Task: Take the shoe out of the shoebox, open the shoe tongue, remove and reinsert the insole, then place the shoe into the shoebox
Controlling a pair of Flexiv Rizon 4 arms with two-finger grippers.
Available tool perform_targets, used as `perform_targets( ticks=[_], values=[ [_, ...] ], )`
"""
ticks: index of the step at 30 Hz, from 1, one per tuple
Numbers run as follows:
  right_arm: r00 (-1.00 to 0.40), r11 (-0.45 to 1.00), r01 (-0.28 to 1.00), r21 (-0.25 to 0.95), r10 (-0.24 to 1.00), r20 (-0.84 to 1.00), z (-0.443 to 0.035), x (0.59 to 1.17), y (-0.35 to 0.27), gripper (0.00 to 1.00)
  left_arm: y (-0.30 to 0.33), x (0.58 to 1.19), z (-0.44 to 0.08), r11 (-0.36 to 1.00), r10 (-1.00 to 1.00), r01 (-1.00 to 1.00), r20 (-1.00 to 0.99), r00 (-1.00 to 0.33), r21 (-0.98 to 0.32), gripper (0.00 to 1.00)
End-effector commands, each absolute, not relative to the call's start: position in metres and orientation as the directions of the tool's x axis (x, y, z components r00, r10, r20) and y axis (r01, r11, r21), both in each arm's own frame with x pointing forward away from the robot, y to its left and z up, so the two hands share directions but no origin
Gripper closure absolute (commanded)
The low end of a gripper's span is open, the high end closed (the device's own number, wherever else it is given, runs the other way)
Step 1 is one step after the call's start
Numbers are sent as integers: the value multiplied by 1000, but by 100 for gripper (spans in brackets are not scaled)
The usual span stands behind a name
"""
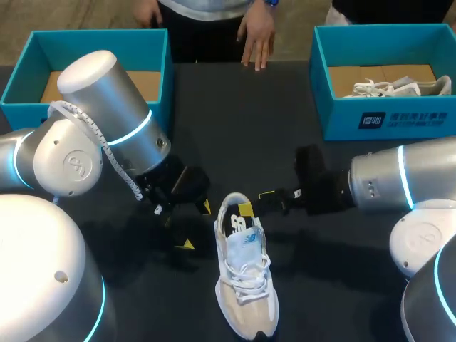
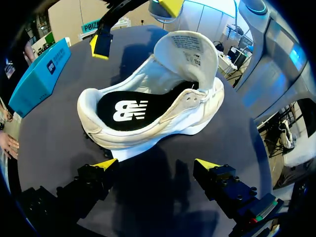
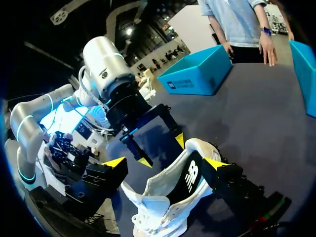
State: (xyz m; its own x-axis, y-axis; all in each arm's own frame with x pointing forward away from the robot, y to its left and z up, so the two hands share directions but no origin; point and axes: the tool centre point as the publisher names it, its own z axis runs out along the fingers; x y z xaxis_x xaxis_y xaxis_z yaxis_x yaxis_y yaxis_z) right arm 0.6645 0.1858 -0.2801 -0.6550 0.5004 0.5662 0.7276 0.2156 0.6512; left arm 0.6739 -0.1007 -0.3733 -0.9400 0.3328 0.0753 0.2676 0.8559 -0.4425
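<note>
The shoe (image 1: 246,274) lies out on the dark worktop (image 1: 235,121), lower middle of the head view, with its toe toward the bottom edge. Its tongue (image 2: 190,49) stands pulled up, and the black insole (image 2: 128,111) lies inside. My left hand (image 1: 196,226) sits just left of the heel, fingers spread wide and holding nothing. My right hand (image 1: 256,201) comes in from the right, also wide open. The heel is below its fingers, not between them. A blue shoebox (image 1: 100,50) sits upper left. A second shoebox (image 1: 342,117) at upper right holds another shoe (image 1: 392,87). A person's hand (image 1: 258,39) rests at the far edge.
</note>
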Motion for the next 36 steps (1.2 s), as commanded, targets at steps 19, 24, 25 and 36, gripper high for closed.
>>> perform_targets(
  ticks=[19, 24, 25, 36],
  values=[
    [-552, 255, 758, 601, 742, 381, -259, 658, 186, 0, -75, 675, -348, 841, 398, 333, 70, -915, -427, 0],
    [-511, 270, 772, 575, 802, 309, -255, 660, 195, 0, -55, 679, -336, 837, 420, 363, 55, -906, -409, 0],
    [-509, 273, 773, 573, 806, 302, -255, 660, 197, 0, -51, 681, -334, 832, 436, 380, 53, -898, -404, 0],
    [-456, 282, 794, 538, 862, 220, -259, 660, 221, 60, -12, 705, -305, 810, 479, 430, 28, -877, -399, 0]
  ],
)
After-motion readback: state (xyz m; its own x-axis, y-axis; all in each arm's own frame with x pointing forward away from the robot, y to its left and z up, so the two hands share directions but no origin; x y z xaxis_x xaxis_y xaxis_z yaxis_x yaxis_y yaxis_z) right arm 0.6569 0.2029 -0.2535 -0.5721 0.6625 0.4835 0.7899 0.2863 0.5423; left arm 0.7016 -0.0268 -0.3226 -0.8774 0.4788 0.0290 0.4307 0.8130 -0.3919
